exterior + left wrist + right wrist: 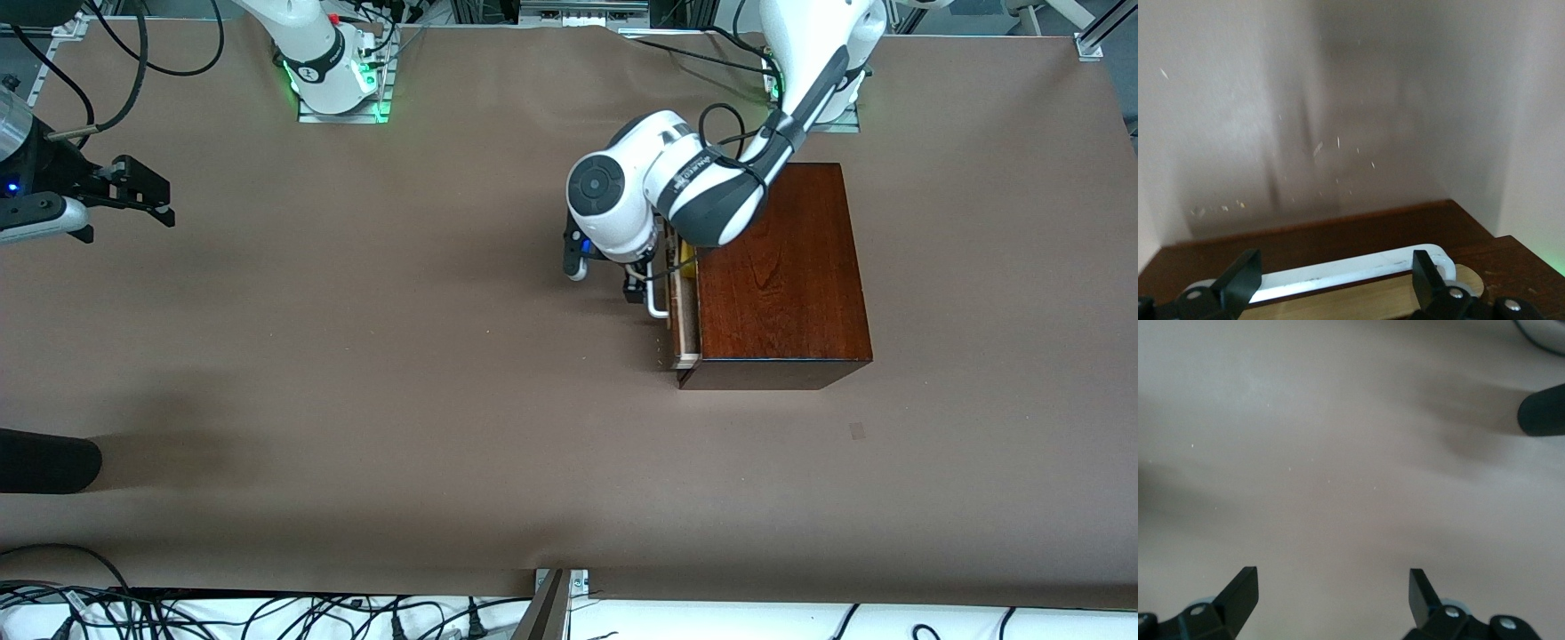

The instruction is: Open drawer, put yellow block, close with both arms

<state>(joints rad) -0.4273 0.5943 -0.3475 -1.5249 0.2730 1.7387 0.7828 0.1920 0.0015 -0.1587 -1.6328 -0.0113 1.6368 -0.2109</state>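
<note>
The dark mahogany box (pixel 782 276) stands toward the left arm's end of the table. Its drawer (pixel 683 320) is pulled out a little, so a strip of pale tray (pixel 1371 303) shows. A sliver of the yellow block (pixel 686 258) peeks from that gap, mostly hidden under the left arm. My left gripper (pixel 635 289) (pixel 1333 267) hangs open over the white handle (pixel 656 307) (pixel 1345 272), one finger near each end, gripping nothing. My right gripper (pixel 167 203) (pixel 1331 580) waits open over bare table at the right arm's end.
A black rounded object (pixel 44 462) (pixel 1541 410) lies near the table edge at the right arm's end, nearer to the front camera. Cables (pixel 267 613) run along the front edge. Brown tabletop (pixel 400 356) spreads between the two arms.
</note>
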